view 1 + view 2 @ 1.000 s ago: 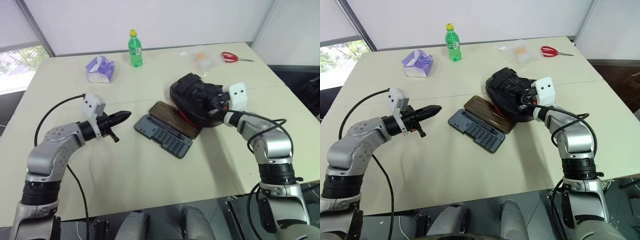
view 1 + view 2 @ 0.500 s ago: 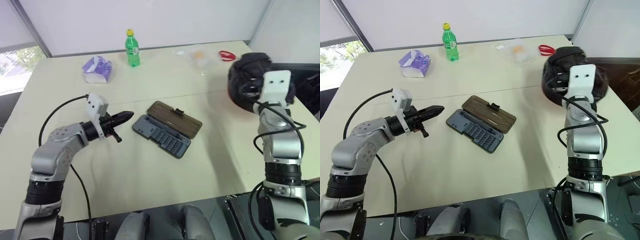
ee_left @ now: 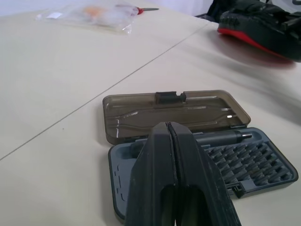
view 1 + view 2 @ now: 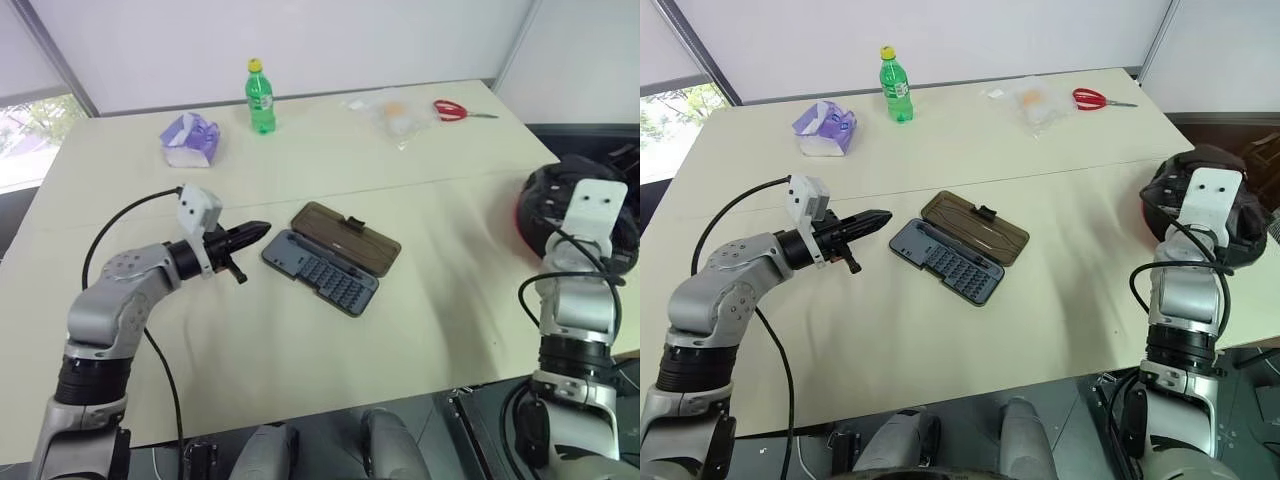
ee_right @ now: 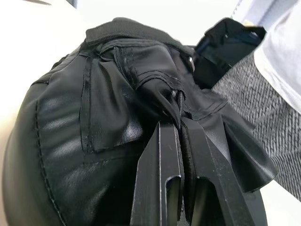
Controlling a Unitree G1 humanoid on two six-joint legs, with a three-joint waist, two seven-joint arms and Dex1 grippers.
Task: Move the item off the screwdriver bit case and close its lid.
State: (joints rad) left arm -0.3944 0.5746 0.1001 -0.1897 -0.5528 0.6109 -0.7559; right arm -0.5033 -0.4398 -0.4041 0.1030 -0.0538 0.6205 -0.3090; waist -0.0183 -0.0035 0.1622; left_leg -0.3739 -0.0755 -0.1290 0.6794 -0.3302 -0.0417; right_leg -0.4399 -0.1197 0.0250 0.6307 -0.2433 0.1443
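- Black leather-like fabric of the item (image 5: 94,122) was pinched between the right gripper's (image 5: 181,141) closed fingers, a fold of it caught at the tips.
- A second earlier that mound sat on the screwdriver bit case's lid; it had since been swung out to the table's (image 4: 330,150) right edge, well apart from the case.
- From the head views it seemed carried rather than set down, though its underside was hidden there.
- The screwdriver bit case (image 4: 322,272) lay open near the table's middle, rows of bits exposed.
- Its smoky lid (image 4: 350,235) lay flat behind the tray with nothing on it.
- The left gripper (image 4: 243,236) hung just beside the case's near-left corner, fingers pressed together and empty, pointing at it.
- Judged from this, the clearing step was nearly finished: the item needed releasing, and folding the lid over remained.
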